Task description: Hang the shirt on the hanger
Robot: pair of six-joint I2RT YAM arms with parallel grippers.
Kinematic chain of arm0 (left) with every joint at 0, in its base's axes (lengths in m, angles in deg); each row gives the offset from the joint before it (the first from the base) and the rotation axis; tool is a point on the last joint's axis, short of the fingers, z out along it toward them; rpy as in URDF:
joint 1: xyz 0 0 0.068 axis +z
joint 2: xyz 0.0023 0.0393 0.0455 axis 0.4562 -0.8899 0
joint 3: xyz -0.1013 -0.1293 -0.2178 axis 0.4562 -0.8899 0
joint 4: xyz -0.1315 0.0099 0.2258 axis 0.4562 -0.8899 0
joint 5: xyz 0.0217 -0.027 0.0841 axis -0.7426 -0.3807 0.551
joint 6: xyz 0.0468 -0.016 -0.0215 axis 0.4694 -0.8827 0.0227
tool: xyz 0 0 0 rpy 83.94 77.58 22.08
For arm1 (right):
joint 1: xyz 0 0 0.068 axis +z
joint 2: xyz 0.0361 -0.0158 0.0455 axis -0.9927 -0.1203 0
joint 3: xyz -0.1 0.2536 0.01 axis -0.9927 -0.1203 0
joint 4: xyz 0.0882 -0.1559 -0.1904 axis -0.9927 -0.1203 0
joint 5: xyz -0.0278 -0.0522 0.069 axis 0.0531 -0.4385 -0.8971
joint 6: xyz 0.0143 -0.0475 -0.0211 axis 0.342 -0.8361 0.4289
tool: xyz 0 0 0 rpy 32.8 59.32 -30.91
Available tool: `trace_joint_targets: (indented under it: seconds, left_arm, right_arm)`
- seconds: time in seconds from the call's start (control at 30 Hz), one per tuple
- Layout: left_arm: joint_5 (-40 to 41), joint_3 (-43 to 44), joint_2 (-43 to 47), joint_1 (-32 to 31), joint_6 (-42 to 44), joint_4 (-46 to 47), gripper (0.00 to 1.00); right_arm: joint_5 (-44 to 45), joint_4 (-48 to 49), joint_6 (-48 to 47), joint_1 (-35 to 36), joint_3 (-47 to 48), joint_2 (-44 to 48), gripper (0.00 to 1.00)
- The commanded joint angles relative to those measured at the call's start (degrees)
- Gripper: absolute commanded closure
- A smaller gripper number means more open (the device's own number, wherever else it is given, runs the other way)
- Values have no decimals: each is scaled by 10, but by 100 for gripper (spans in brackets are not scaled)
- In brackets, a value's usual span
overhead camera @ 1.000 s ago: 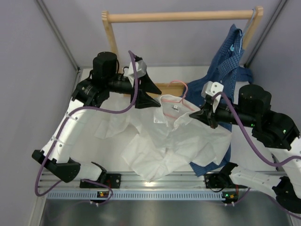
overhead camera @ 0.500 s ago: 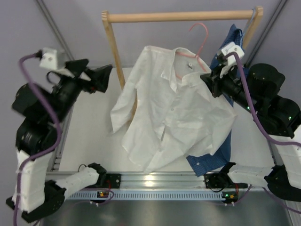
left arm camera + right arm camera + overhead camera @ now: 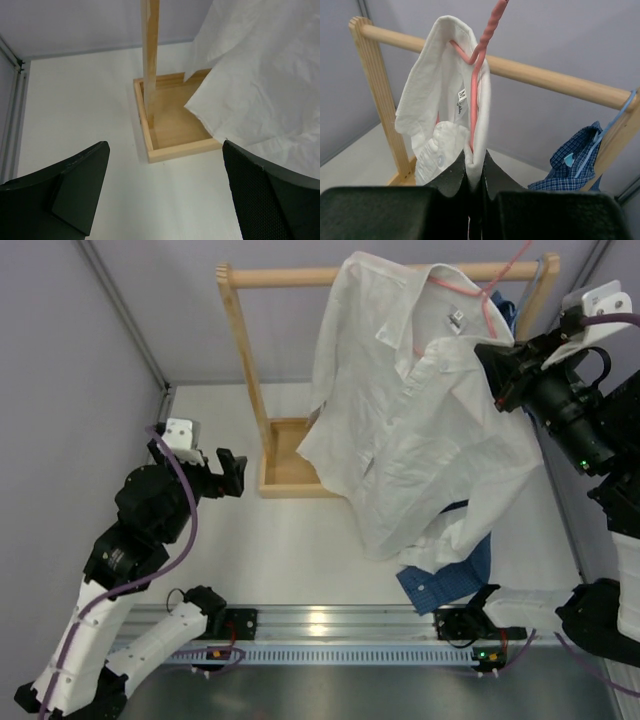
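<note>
My right fingers (image 3: 450,182) pinch the shirt (image 3: 400,440) and hanger (image 3: 474,100) high at 1 o'clock, left fingers (image 3: 80,185) spread idle at 8; next, I reckon, hook the hanger over the rail (image 3: 280,278).

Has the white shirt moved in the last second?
Yes. The white shirt rose from the table up across the wooden rail, held by the right gripper.

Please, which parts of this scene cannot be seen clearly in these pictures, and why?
1. Hook of the hanger: cut off by the top edge in the top and right wrist views, so whether it sits over the rail is unknown.
2. The blue shirt: top view, mostly behind the white shirt.
3. Hanger's lower wire: hidden inside the white shirt, every view.
</note>
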Motion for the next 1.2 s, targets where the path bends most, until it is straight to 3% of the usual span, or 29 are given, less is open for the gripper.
trace_joint_targets:
  seconds: [0.0,0.2,0.4,0.53,0.63,0.7,0.73,0.83,0.93,1.17]
  left_arm:
    - [17,-28,3,-1,-14,27,2]
    - [20,-91,-6,1,-19,86,2]
    - [38,-105,-7,3,-14,89,2]
    - [48,-112,-15,18,-20,92,2]
    - [116,-110,-43,57,-45,79,2]
    - [146,-105,-64,113,-65,65,2]
    - [141,-104,-78,135,-87,61,2]
    - [91,-108,-80,229,-120,64,2]
    - [83,-119,-66,277,-126,73,2]
    - [62,-137,-58,281,-119,81,2]
  right_arm:
    - [-15,49,33,-1,-63,26,100]
    - [-36,70,66,-1,-180,68,100]
    - [-45,74,106,-1,-205,69,100]
    - [4,86,146,0,-197,22,100]
    - [103,63,186,21,-144,-32,100]
    - [170,49,175,77,-88,-80,100]
    - [239,50,168,98,-74,-97,100]
    - [297,47,152,148,-6,-168,100]
    - [299,43,157,152,49,-221,100]
    - [238,55,164,143,152,-306,100]
